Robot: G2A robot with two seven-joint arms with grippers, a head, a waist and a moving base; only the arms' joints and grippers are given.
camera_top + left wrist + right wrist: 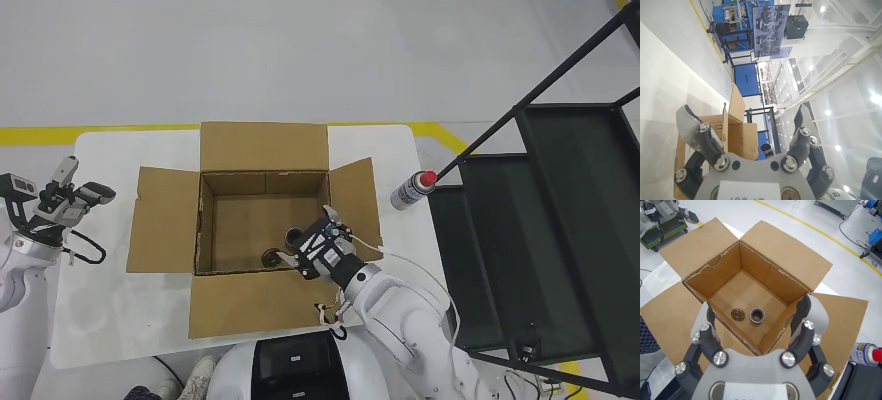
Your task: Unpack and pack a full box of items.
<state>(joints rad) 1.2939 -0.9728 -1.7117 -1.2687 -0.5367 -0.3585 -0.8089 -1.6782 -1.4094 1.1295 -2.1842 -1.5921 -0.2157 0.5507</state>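
1. Two small metal parts lie on the floor of the box (781, 251): a flat disc with holes (737, 314) and a short ring-shaped sleeve (757, 315). They sit just beside each other, near the wall at 6 o'clock in the top view.
2. The box stands at the middle of the bench (100, 310) with all four flaps folded outward. Apart from those two parts, its floor is bare.
3. A spray can (410, 188) with a red cap lies outside the box, at the bench edge at about 3 o'clock, well apart from the two parts.
4. The right gripper (755, 306) hangs over the box's corner at about 5 o'clock, above the two parts. Its fingers are spread wide and hold nothing.
5. The left gripper (82, 182) is out at the 9 o'clock edge of the bench, well clear of the box. Its fingers are also spread wide and empty.
6. Progress, as a judgement: with the can out and only two parts inside, unpacking looks well advanced but not finished. The disc and the sleeve have yet to come out, and the whole repacking is left. It could equally be early packing; the pictures alone cannot settle that.
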